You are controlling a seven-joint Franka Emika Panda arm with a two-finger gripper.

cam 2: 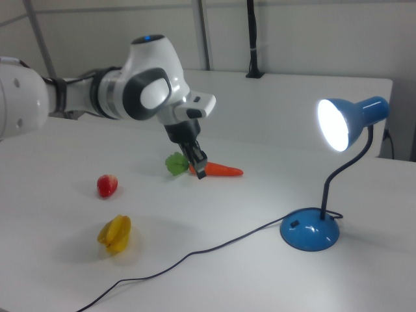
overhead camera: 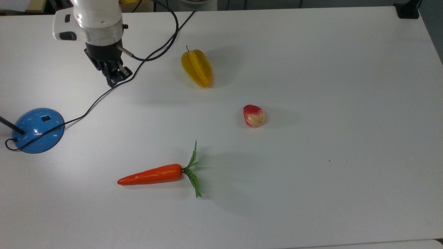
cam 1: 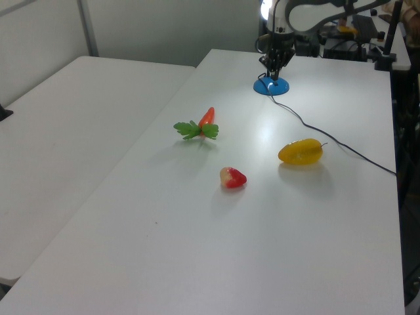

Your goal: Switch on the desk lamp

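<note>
The desk lamp stands at the top view's left edge on its blue dome base (overhead camera: 37,133), which carries a small dark switch (overhead camera: 45,118). In the right view its blue shade (cam 2: 348,120) glows brightly on a curved black stem above the base (cam 2: 310,231). My gripper (overhead camera: 117,77) hangs shut and holds nothing, well up and to the right of the base in the top view, above the lamp's black cord (overhead camera: 100,97). The left view has the gripper (cam 1: 273,71) just above the base (cam 1: 271,86); the right view places the gripper (cam 2: 199,170) left of the lamp, raised off the table.
A yellow starfruit (overhead camera: 197,68), a red and cream fruit (overhead camera: 254,115) and an orange carrot (overhead camera: 152,175) with green leaves lie spread over the white table (overhead camera: 328,103). The cord runs off the table's far edge.
</note>
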